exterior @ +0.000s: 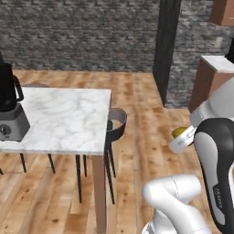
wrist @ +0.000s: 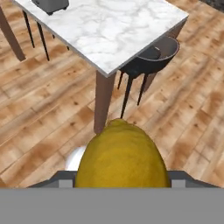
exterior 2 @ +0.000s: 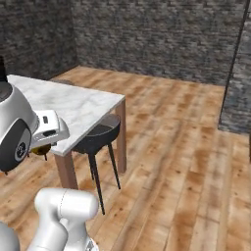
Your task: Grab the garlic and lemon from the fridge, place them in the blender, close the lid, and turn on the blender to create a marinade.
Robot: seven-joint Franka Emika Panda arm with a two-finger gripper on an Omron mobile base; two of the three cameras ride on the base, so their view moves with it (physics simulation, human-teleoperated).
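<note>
My gripper (exterior 2: 41,149) is shut on the lemon (wrist: 122,161), a dark-yellow fruit that bulges large at the bottom of the hand view. In the left base view a sliver of the lemon (exterior: 178,132) peeks out beside the white hand, over the wooden floor to the right of the table. The blender (exterior: 9,107), a black jar with a side handle on a grey base with a round knob, stands on the table at the left edge of the left base view, far from the gripper. Its grey base (wrist: 50,4) shows at the top of the hand view. The garlic, the fridge and the lid are out of view.
A marble-topped table (exterior: 68,119) on wooden legs stands ahead. A dark round stool (exterior: 116,121) is tucked at its near corner. A brown wooden cupboard (exterior: 208,84) and a dark pillar (exterior: 167,45) stand at the right. Brick walls close the back.
</note>
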